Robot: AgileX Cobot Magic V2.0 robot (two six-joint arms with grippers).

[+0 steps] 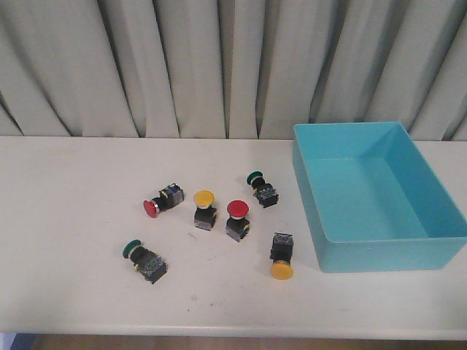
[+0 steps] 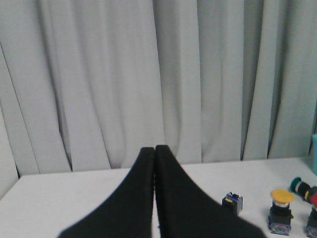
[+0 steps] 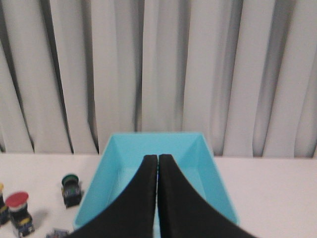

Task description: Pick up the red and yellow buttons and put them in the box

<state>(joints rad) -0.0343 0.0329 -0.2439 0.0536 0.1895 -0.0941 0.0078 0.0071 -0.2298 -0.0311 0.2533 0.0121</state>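
Bench (image 1: 66,219), near edge outward: green-capped button (image 1: 144,259) lies on its side nearest the front edge, left of centre; yellow button (image 1: 281,257) lies tipped, cap toward the front edge, just beside the box's near left corner; red button (image 1: 237,219) stands upright mid-bench, cap up; second yellow button (image 1: 205,209) upright just beside it on the left; second red button (image 1: 162,202) on its side further left, cap pointing toward the left edge; second green-capped button (image 1: 261,189) farthest back, near the box's left wall.

Box (image 1: 379,197), turquoise, sits at the right end of the bench; interior bare.

Left gripper (image 2: 155,151) fingers pressed together, holding nothing; right gripper (image 3: 157,158) fingers likewise together, out in front of the bench, well short of the box.
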